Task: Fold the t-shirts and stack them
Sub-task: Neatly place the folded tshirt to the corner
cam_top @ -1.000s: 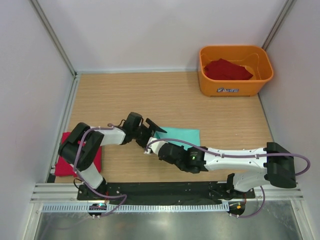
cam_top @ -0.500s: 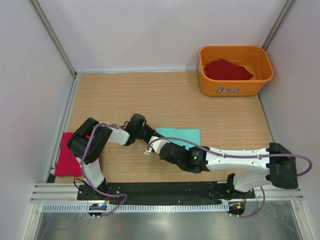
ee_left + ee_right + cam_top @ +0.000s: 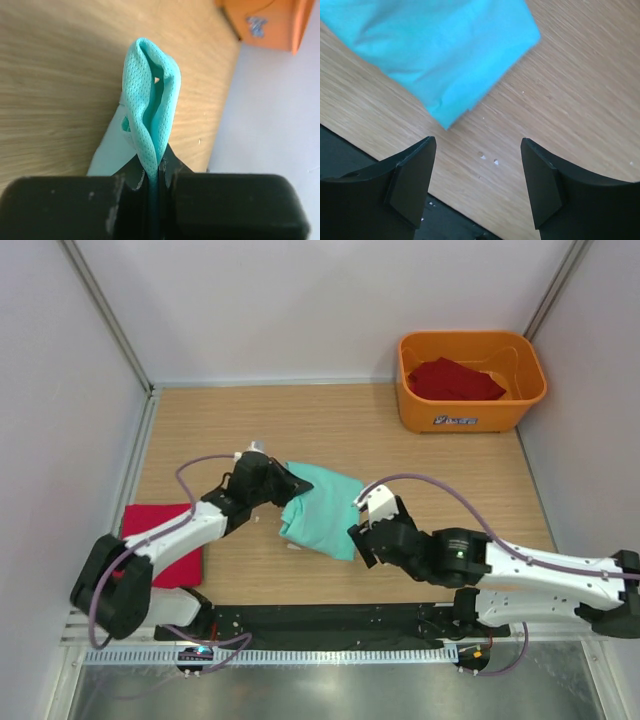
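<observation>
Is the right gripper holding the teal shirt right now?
No, the right gripper stands open over the table, with the teal shirt lying beyond it.

A light wood-grain table [image 3: 350,430] lies under the left claw [image 3: 291,484]. Plain pale walls [image 3: 300,300] rise beyond that claw and to both its sides, with slim metal posts [image 3: 105,315] marking the far corners. The light is even.

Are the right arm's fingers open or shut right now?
Open. The right fingers stand wide apart, gripping nothing; the teal t-shirt lies just beyond them.
</observation>
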You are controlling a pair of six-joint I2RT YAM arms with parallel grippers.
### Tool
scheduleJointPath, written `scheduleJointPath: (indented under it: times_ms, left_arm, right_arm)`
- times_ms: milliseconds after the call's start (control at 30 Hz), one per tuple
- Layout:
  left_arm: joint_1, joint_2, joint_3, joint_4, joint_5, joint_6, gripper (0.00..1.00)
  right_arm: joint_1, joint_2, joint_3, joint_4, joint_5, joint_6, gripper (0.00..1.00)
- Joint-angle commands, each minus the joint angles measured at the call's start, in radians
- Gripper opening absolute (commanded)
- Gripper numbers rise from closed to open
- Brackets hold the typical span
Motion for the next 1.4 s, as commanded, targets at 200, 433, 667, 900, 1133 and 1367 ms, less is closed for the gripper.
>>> scheduleJointPath:
  times_ms: [200, 433, 667, 900, 1133, 1367]
  left_arm:
    - [0.07, -0.277, -0.049, -0.243, -0.327, 0.112, 0.0]
    - [0.242, -0.338, -0.038, -0.283, -0.366, 0.189, 0.0]
    - [0.399, -0.421, 0.032, -0.415, -0.456, 0.238, 0.0]
    - [0.509, -0.476, 0.048, -0.478, -0.559, 0.235, 0.0]
    - [0.626, -0.495, 0.069, -0.507, -0.659, 0.207, 0.0]
    - [0.738, -0.447, 0.078, -0.45, -0.623, 0.172, 0.0]
  right_arm:
    - [-0.001, -0.151, 0.106, -0.205, 0.02, 0.243, 0.81]
    - [-0.001, -0.141, 0.179, -0.222, -0.03, 0.242, 0.8]
    - [-0.001, -0.201, 0.18, -0.303, -0.046, 0.285, 0.79]
    - [-0.001, -0.221, 0.185, -0.334, -0.065, 0.301, 0.79]
    - [-0.001, -0.22, 0.212, -0.364, -0.085, 0.3, 0.79]
    - [-0.001, -0.227, 0.214, -0.392, -0.107, 0.314, 0.79]
